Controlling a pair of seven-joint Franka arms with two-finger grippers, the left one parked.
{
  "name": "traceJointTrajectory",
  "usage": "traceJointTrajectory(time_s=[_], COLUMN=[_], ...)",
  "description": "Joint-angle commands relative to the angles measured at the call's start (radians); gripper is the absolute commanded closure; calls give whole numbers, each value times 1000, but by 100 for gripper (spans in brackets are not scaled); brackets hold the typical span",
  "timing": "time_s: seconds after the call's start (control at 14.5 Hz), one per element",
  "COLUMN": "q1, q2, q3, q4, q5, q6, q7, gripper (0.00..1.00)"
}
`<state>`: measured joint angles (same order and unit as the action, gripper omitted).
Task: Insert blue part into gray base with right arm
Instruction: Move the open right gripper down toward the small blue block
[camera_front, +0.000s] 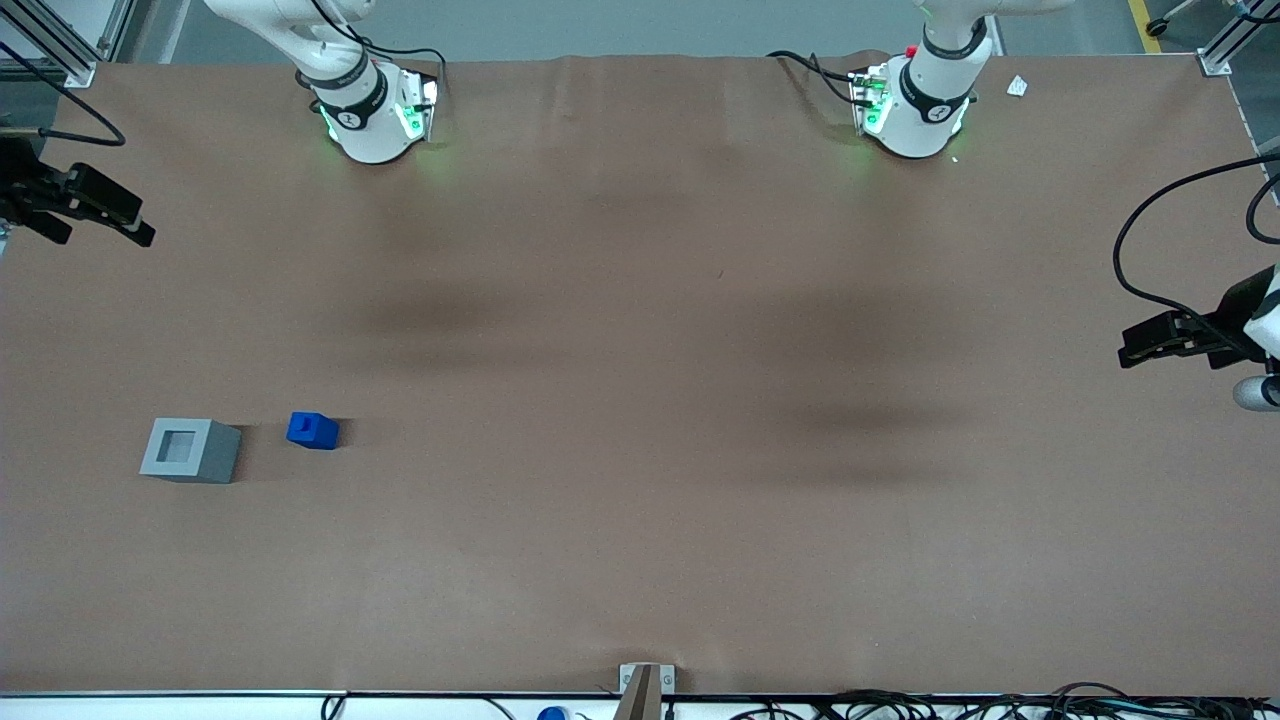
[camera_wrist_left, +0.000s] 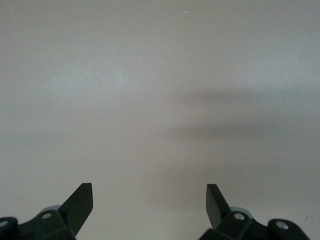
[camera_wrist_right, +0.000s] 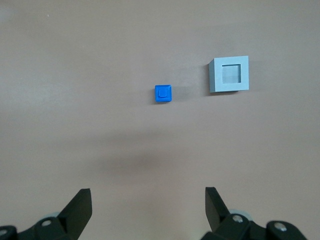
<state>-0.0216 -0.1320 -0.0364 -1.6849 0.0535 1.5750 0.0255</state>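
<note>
Front view shows the gray base (camera_front: 190, 450) resting on the brown table (camera_front: 640, 560) toward the working arm's end, its square recess facing up. Just beside it, apart and not touching, sits the blue part (camera_front: 313, 430) — upright, its small raised step on top. Right wrist view looks down on both blocks from high above: the gripper (camera_wrist_right: 148, 210) hangs well clear of them with its fingers (camera_wrist_right: 80, 205) spread wide — holding nothing.

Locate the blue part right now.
The small bright-blue plastic block sits on the brown table beside the light-gray recessed base, not touching, toward the working arm's end; the open tool hovers high above.
</note>
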Motion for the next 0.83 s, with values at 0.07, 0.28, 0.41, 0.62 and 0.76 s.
traceJointTrajectory(time_s=[0.07, 0.28, 0.41, 0.62, 0.76], q1=[-14, -9, -6, -12, -12], q2=[12, 38, 102, 225, 285], q3=[12, 12, 13, 13, 13], q4=[19, 21, 17, 5, -21], q5=[-11, -12, -9, -3, 2], q6=[-3, 17, 65, 141, 203], q7=[14, 16, 16, 10, 11], gripper=[0, 0, 0, 0, 0])
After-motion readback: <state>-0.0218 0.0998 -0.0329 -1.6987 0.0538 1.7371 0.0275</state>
